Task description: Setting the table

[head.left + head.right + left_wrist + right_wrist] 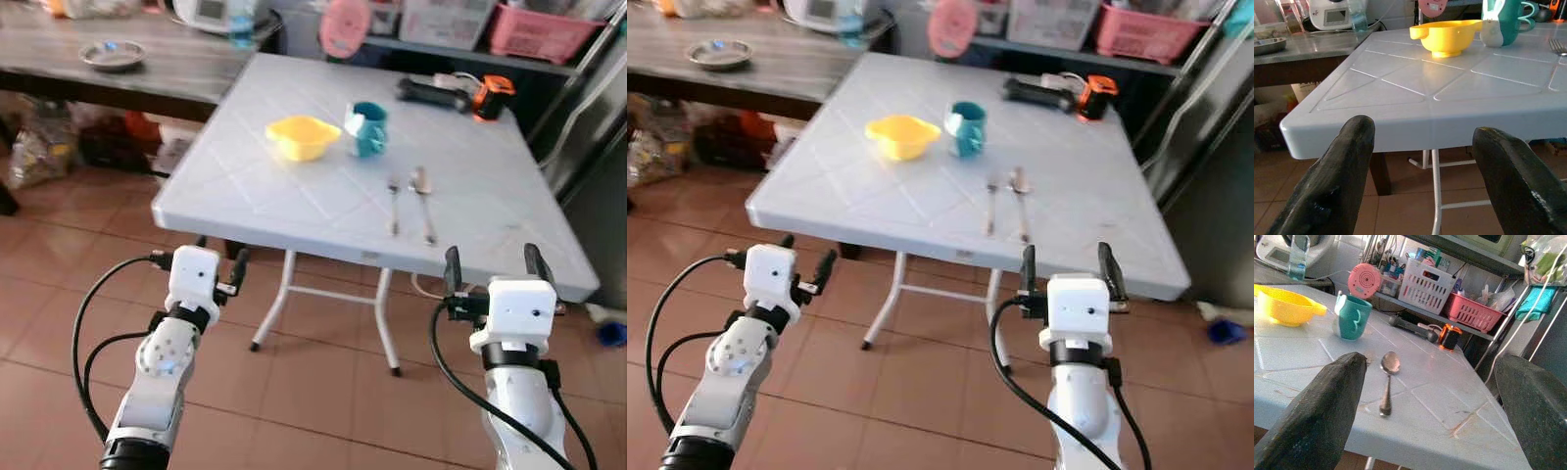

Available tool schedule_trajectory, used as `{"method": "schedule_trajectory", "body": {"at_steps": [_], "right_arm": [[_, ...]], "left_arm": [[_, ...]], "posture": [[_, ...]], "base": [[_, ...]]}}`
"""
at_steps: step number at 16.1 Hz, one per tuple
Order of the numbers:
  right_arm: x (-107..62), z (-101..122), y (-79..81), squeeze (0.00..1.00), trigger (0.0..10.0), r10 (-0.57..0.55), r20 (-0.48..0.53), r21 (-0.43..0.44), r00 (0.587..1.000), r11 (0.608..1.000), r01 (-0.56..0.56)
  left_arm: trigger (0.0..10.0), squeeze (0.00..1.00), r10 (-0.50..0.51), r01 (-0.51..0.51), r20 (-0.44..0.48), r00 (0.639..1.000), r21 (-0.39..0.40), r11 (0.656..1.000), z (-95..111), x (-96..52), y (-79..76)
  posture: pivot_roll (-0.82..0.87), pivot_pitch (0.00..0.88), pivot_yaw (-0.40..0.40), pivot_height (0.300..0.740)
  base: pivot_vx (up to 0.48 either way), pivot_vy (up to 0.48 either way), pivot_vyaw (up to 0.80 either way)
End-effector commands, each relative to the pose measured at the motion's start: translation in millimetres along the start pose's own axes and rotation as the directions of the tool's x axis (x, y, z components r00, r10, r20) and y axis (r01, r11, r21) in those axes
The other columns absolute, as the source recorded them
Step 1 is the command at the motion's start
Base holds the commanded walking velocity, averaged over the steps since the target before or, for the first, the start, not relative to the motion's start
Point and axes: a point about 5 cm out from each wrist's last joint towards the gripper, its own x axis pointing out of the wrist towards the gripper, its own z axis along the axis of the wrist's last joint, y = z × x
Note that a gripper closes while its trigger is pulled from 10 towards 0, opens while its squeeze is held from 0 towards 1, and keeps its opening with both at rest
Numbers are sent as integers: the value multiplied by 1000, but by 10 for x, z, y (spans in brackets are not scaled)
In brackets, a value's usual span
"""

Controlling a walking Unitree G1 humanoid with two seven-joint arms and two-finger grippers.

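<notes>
A white folding table [294, 186] stands before me. On it sit a yellow bowl [302, 136] with a small handle and, just right of it, a teal mug [369, 128]. Nearer the front edge a fork [394, 204] and a spoon [422, 201] lie side by side. My left gripper [217, 262] is held open just in front of the table's front left corner, with nothing between its fingers. My right gripper [492, 265] is open too, just in front of the table's front edge, right of the spoon [1387, 382].
A black and orange tool [457, 95] lies at the table's far edge. A dark counter [59, 69] with a metal dish [112, 55] runs along the left. Shelves with a pink basket [537, 32] stand behind. Tiled floor [323, 392] lies under the table's white legs [274, 304].
</notes>
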Motion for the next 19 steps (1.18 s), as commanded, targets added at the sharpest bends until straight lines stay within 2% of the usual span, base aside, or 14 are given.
{"method": "schedule_trajectory", "body": {"at_steps": [1, 8, 10, 11, 13, 15, 19], "right_arm": [[-11, -9, -70, 0, 10000, -13, -3, -17, 1000, 1000, 13], [-9, -6, -79, 0, 10000, -8, -1, -23, 1000, 1000, 8], [-17, -5, -87, 0, 10000, -8, -2, -25, 1000, 1000, 8], [-23, 8, -99, 0, 10000, -11, 2, -31, 1000, 999, 11], [-29, 9, -112, 0, 10000, -12, 2, -36, 1000, 999, 13], [-35, 15, -145, 0, 10000, -17, 3, -44, 1000, 999, 17], [-24, 22, -147, 0, 10000, -21, 5, -46, 1000, 999, 21]], "left_arm": [[10000, 0, -33, 33, 2, 999, -12, 999, 6, 26, -116], [10000, 0, -20, 20, 23, 1000, -23, 1000, 67, 53, -116], [10000, 0, -25, 27, 38, 999, -35, 999, 97, 54, -116], [10000, 0, -56, 63, 95, 994, -63, 996, 199, 52, -106], [10000, 0, -81, 91, 119, 990, -82, 992, 251, 51, -117], [10000, 0, -169, 189, 143, 975, -137, 972, 297, 34, -219], [10000, 0, -193, 213, 147, 970, -138, 967, 299, 11, -268]], "posture": [[217, 110, -63, 740], [210, 114, -71, 740], [203, 114, -74, 740], [200, 115, -74, 740], [196, 114, -78, 740], [195, 114, -80, 740], [195, 115, -82, 740]], "base": [[0, 398, 0], [0, 400, 0], [0, 146, 0], [0, 0, 0], [0, 0, 0], [0, 0, 0], [0, 0, 0]]}}
